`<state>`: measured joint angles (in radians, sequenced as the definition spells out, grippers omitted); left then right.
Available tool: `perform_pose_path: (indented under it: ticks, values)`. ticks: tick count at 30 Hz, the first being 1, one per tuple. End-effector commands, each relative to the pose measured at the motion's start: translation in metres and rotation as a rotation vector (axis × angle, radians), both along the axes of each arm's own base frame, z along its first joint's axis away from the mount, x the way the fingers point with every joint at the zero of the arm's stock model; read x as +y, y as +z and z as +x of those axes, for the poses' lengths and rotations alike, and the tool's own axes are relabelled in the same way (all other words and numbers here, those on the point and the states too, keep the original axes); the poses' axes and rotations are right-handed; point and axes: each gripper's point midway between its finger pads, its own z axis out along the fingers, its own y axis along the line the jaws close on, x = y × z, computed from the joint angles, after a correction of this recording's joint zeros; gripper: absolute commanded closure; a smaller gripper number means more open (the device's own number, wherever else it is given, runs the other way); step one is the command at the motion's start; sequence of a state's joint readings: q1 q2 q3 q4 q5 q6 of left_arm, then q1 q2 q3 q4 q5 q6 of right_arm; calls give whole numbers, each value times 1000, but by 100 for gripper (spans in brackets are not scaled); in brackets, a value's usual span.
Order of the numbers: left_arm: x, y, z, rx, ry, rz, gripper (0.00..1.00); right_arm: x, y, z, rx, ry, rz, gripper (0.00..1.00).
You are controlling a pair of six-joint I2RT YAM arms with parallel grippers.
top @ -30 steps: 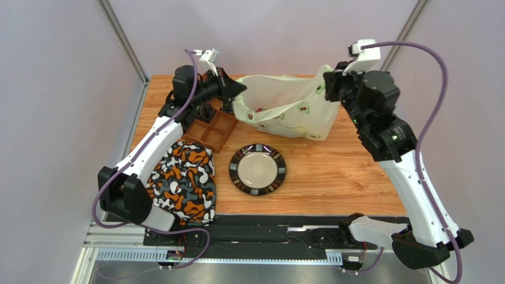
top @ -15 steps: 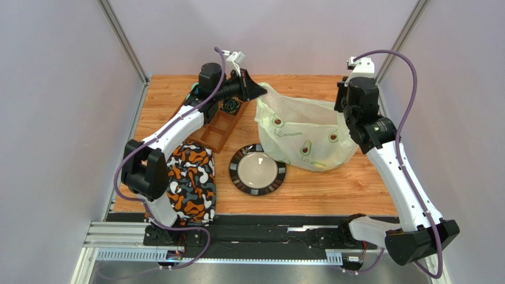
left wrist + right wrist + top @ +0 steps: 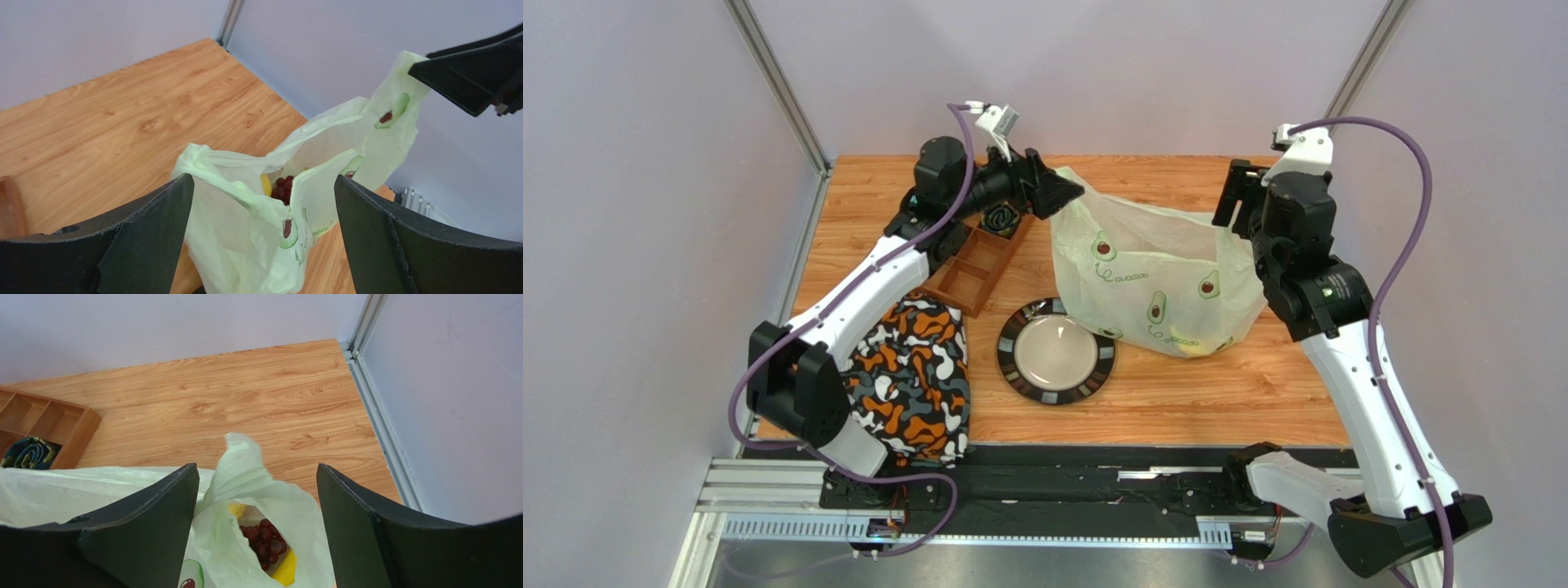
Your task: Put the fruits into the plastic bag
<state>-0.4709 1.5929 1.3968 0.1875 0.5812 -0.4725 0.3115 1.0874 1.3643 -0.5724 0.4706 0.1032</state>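
Spotted left gripper (image 3: pixel 264 184) and right gripper (image 3: pixel 256 471) both spread wide apart, plastic bag (image 3: pixel 1149 276) unclamped between, grape bunch (image 3: pixel 264 539) inside.

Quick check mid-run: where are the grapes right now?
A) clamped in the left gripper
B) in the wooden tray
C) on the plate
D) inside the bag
D: the right wrist view looks down through the open mouth of the bag onto the grapes, which lie inside next to a yellow fruit.
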Motion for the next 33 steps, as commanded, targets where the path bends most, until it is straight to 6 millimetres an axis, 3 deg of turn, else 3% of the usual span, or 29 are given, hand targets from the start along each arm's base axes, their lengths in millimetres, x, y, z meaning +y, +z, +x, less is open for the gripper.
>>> perform_pose_path:
  ticks: [1,2,4,5,7,8,9,10,12,13,15,16,21,22,23,28,33]
  values:
    - [39,28,9,-89,256,-6,6,-22,31,-28,-86,-94,42,24]
    - [51,35,8,-84,321,-10,6,-24,31,-30,-90,-104,43,24]
    - [72,22,10,-29,434,35,6,-29,40,-42,-136,-109,59,24]
    - [91,30,10,-36,529,34,5,-29,45,-44,-168,-105,75,24]
    - [105,23,5,-23,580,61,5,-25,43,-46,-188,-76,89,24]
    - [117,34,0,-49,622,50,5,-24,53,-50,-231,-62,107,24]
    - [122,26,-6,-31,630,81,5,-17,47,-48,-229,-24,108,24]
    - [130,36,-15,-56,643,73,5,-15,54,-49,-265,-6,118,24]
    - [136,34,-26,-79,637,105,5,-10,59,-56,-306,39,124,24]
    - [142,44,-38,-106,636,91,4,-9,58,-56,-325,46,129,24]
    - [150,37,-50,-105,633,127,4,-10,60,-62,-358,57,132,24]
    - [156,44,-62,-123,638,120,4,-10,57,-62,-368,57,133,24]
    - [184,27,-91,-103,693,187,4,-13,50,-72,-420,58,136,24]
    - [191,32,-100,-120,709,174,3,-14,51,-73,-438,57,139,24]
    - [195,28,-103,-118,714,192,3,-13,42,-71,-428,58,136,24]
    - [215,21,-117,-131,772,221,3,-20,40,-78,-460,32,132,24]
    - [222,20,-123,-147,788,233,3,-23,35,-77,-455,17,127,24]
